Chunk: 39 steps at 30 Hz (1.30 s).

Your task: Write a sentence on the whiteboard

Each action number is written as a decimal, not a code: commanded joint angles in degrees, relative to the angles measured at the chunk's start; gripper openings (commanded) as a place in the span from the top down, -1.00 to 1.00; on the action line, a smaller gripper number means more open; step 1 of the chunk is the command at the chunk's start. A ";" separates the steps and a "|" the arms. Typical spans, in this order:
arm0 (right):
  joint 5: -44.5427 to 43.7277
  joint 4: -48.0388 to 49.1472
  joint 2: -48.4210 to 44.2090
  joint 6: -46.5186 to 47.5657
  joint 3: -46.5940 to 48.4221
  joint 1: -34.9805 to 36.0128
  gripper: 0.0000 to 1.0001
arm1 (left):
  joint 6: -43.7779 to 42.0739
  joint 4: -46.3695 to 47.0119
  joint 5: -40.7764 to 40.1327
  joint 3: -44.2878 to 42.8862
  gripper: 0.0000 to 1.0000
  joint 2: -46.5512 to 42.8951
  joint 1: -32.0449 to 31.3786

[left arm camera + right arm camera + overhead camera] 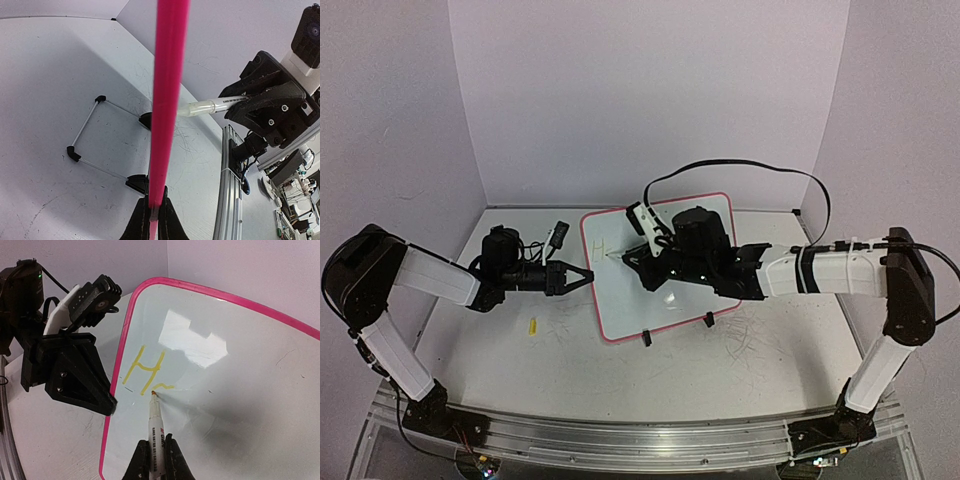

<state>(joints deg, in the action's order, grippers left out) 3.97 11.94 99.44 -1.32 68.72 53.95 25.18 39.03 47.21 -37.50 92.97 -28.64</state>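
Note:
The whiteboard (620, 300), white with a pink rim, stands tilted on the tabletop. My left gripper (582, 277) is shut on its left edge; in the left wrist view the pink rim (167, 100) runs up from between the shut jaws of the left gripper (154, 210). My right gripper (645, 262) is shut on a white marker (155, 425), gripper (156, 455) low in its own view. The marker's orange tip touches the whiteboard (240, 390) beside a yellow "H" (144, 367) and a short yellow stroke (164, 386), the sentence's only marks. The marker (210, 106) also shows from the left wrist.
Two black clip feet (646, 340) (709, 320) hold the board's near edge. A small yellow piece (532, 326) lies on the scratched table left of the board. A wire stand (87, 130) sits behind the board. A black cable (740, 165) loops above the right arm.

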 commanded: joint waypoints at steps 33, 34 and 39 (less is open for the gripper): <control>-3.54 -1.39 -2.29 0.22 -1.06 -1.91 1.00 | -0.52 0.64 1.76 -2.15 1.00 -1.10 -0.19; -3.90 -1.06 -2.45 0.12 -1.16 -2.04 1.00 | -0.56 0.62 1.75 -2.14 1.00 -1.19 -0.21; -3.94 -0.11 -1.77 -0.34 -0.43 -2.61 1.00 | -0.57 0.59 1.86 -2.22 1.00 -1.06 -0.19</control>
<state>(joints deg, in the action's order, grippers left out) 4.19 11.51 98.78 -1.13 68.07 53.04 24.99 38.98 46.83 -37.50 92.97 -28.64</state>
